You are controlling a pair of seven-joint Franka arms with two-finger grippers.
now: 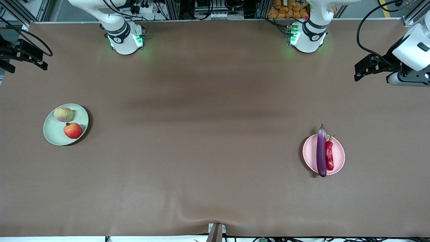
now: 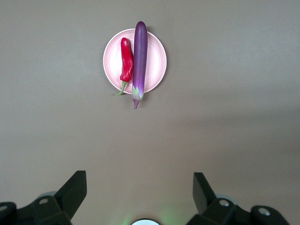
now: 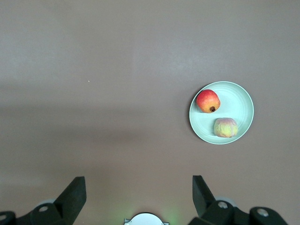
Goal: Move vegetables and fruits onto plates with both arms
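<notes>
The long glossy purple eggplant (image 1: pixel 321 151) and the shorter red chili pepper (image 1: pixel 329 154) are seen side by side on the pale pink plate (image 1: pixel 339 158), toward the left arm's end of the brown bench (image 1: pixel 208 134). The yellow-green blushed fruit (image 1: pixel 63 114) and the red crowned fruit (image 1: pixel 73 130) are found on the pale green plate (image 1: pixel 53 132). The left gripper (image 2: pixel 140 187) and right gripper (image 3: pixel 139 187) are held wide open, empty, raised over bare bench.

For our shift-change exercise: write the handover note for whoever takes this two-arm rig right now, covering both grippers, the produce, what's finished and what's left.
Left gripper: open, empty, raised at its own end of the table.
Right gripper: open, empty, raised at its own end.
Pink plate: eggplant and red chili pepper side by side on it, the eggplant overhanging the rim.
Green plate: yellow-green fruit and pomegranate.
Done: all four plated.
Left: nothing visible.
</notes>
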